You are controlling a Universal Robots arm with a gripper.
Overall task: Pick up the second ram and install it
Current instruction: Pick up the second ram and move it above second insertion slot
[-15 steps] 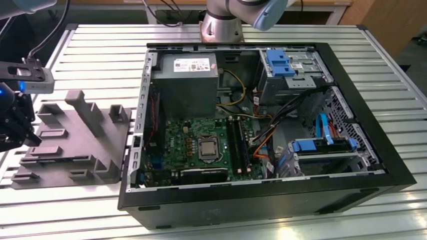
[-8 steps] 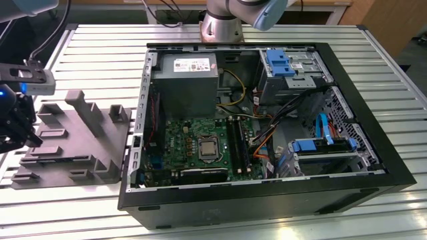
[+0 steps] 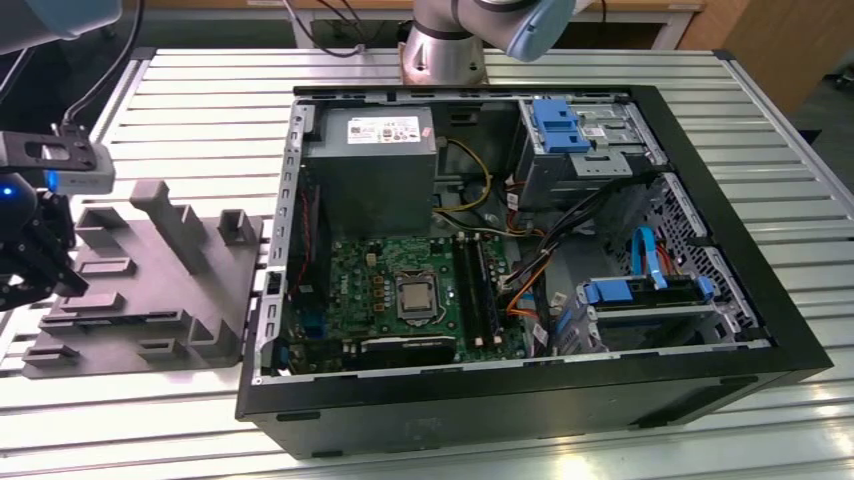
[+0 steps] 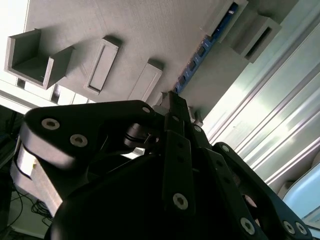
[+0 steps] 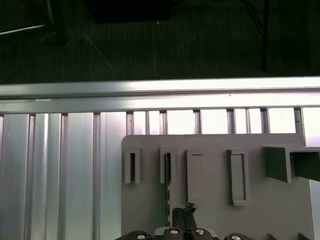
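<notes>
Second ram (image 4: pixel 197 57) stands on edge in a narrow slotted holder of the grey fixture (image 3: pixel 147 270); that fixture lies on the slatted metal table (image 3: pixel 200 90), at the exterior view's left of the open computer case (image 3: pixel 534 405). In the first wrist view the second ram (image 5: pixel 167 167) is a thin dark line running out of its holder toward the gripper (image 5: pixel 182 214); in the second wrist view it is a slim dark blue strip with a row of small dark chips along it, one end tucked in a raised grey pocket, the other reaching the gripper (image 4: pixel 172 100). The claw sits right at that near end; it is closed, but not on the board.

In the exterior view the gripper (image 3: pixel 34 270) hangs over the fixture's outer side, well apart from the case. Inside the case lies a green motherboard (image 3: pixel 354 265) with a processor (image 3: pixel 418 297) near its middle and long black memory slots (image 3: pixel 475 290) just beside that; a grey power supply (image 3: pixel 367 165) sits next to the board; blue drive brackets (image 3: pixel 558 125) and coloured cables (image 3: pixel 534 280) occupy the exterior view's right part.
</notes>
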